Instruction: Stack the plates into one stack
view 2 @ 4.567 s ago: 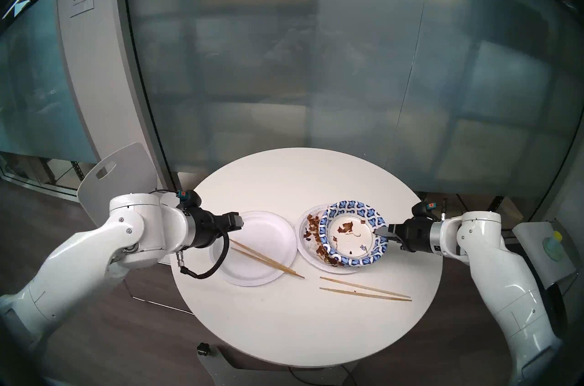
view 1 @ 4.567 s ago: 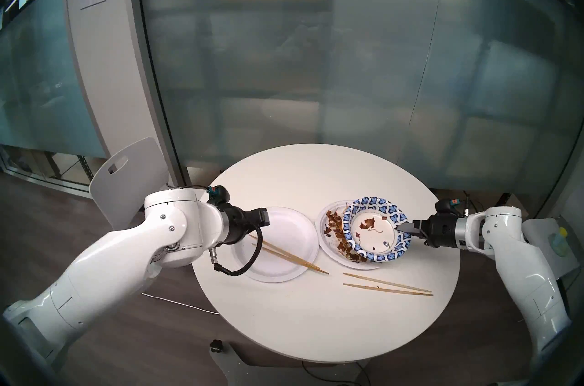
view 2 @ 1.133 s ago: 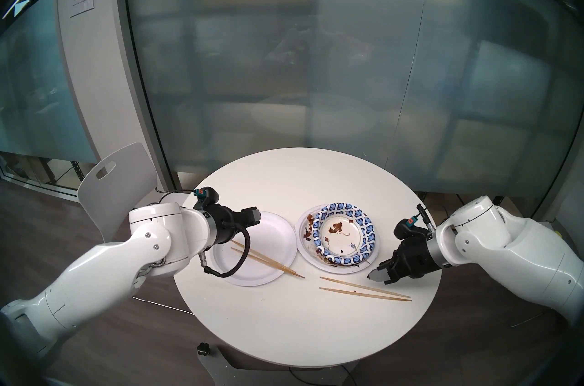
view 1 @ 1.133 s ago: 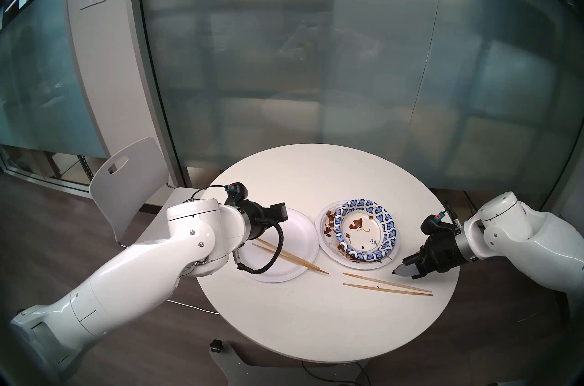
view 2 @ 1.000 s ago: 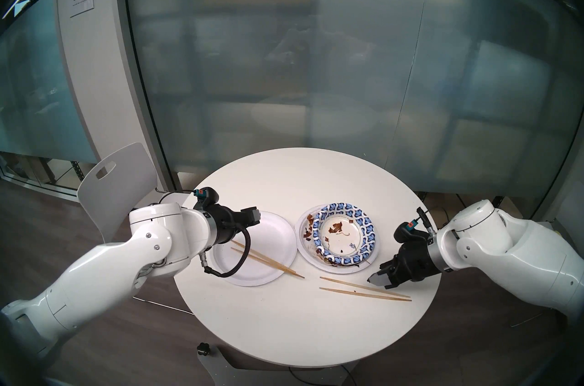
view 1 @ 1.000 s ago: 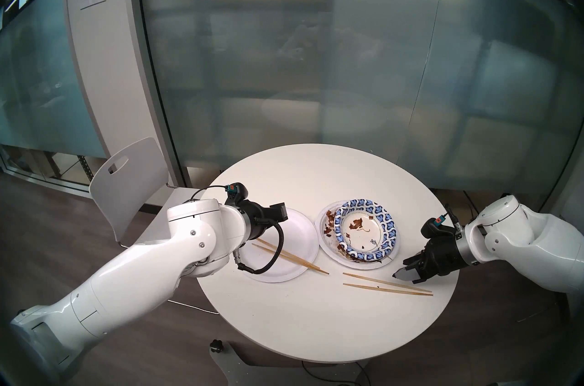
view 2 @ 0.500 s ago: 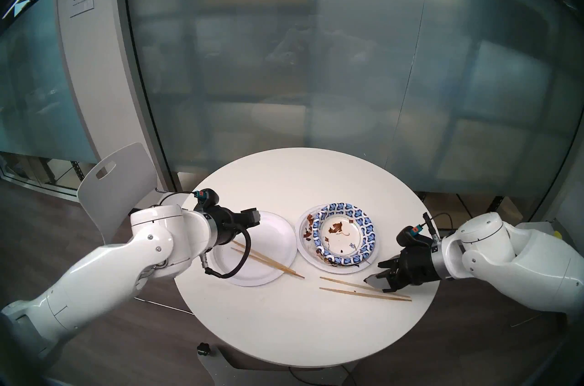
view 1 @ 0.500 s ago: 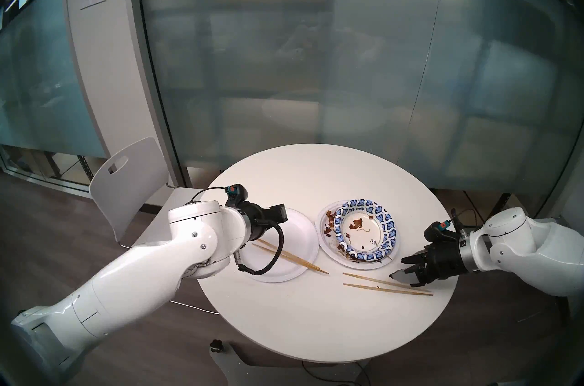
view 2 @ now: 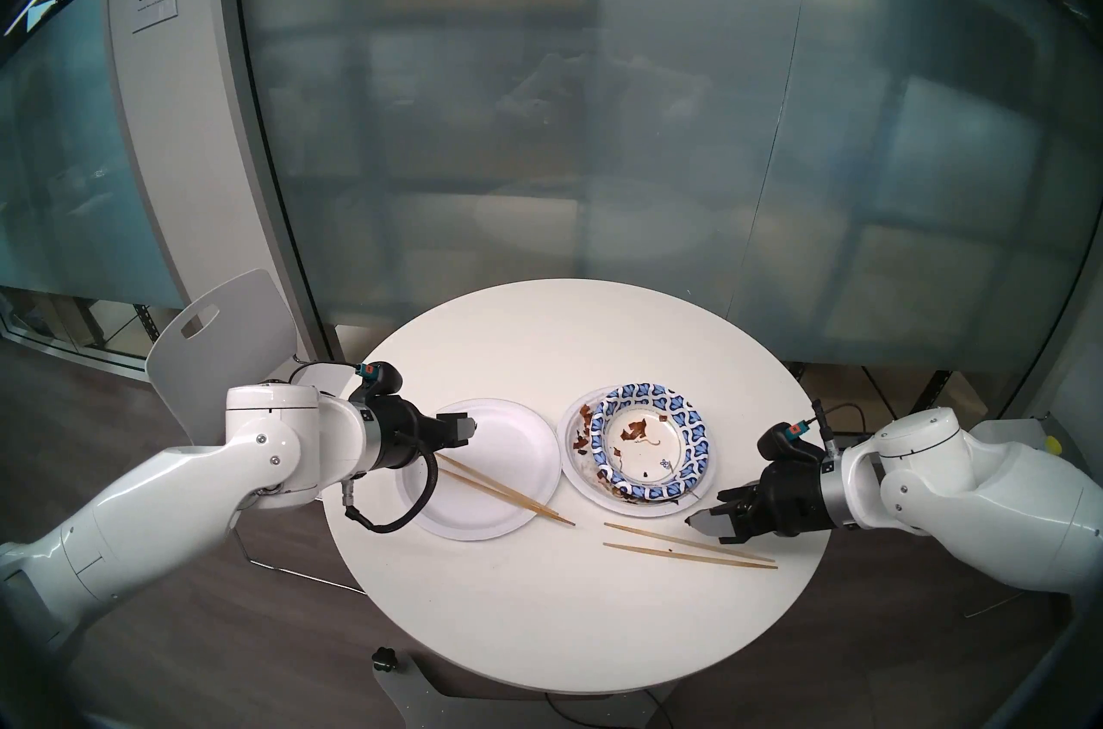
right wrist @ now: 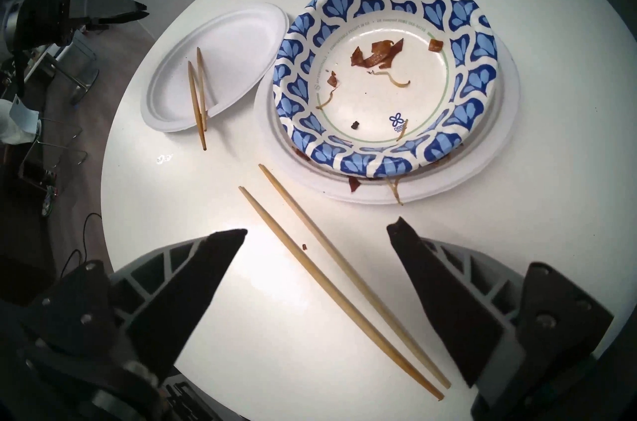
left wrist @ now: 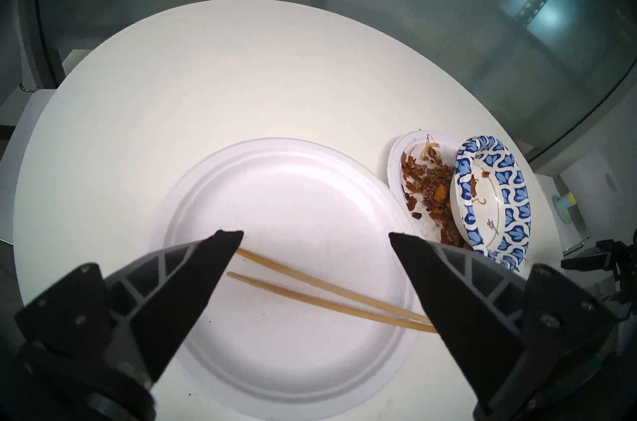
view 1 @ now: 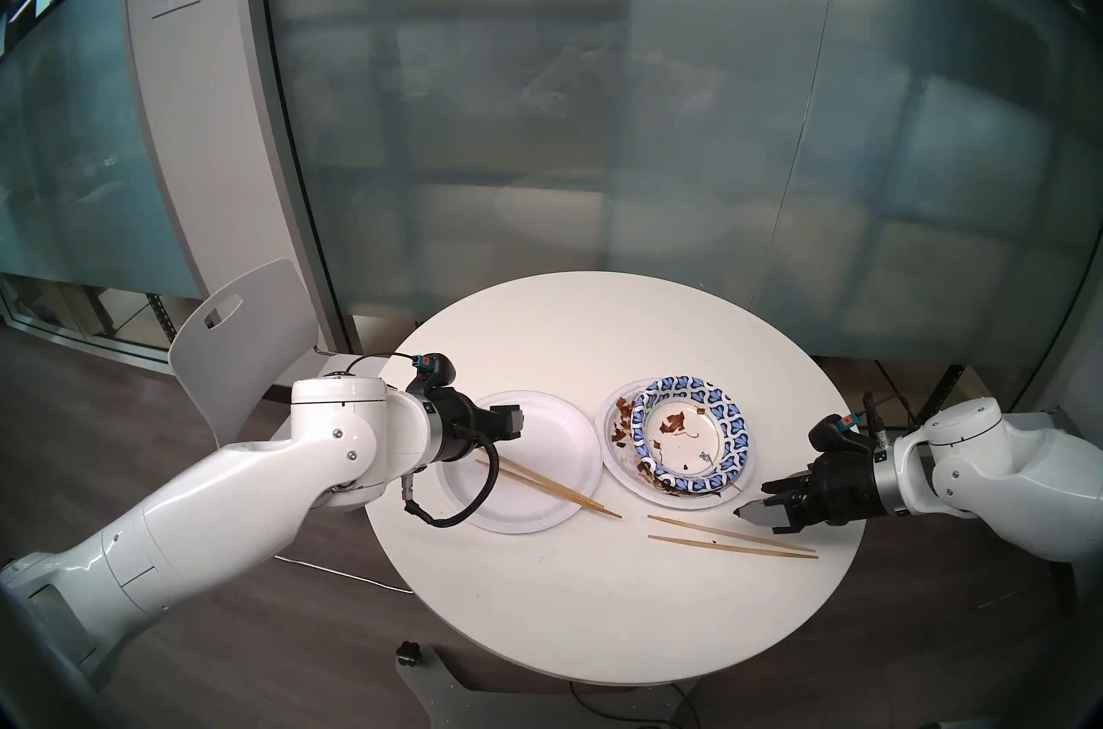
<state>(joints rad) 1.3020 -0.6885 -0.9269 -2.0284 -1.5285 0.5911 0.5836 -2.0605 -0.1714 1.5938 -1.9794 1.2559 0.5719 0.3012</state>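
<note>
Round white table [view 1: 597, 620] with two white plates [view 1: 555, 447] [view 1: 621, 471], loose chopsticks [view 1: 728, 540]

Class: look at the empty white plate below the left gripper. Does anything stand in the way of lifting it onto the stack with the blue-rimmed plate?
Yes. A pair of chopsticks lies across the empty white plate, tips overhanging its rim toward the stack. The left gripper hangs open above them. Between plate and stack, only bare table shows.

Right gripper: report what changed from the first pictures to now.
The right gripper let go of the blue-patterned plate, now flat on the food-soiled white plate, swung toward the loose chopsticks and opened. Left white plate and both chopstick pairs stayed.
</note>
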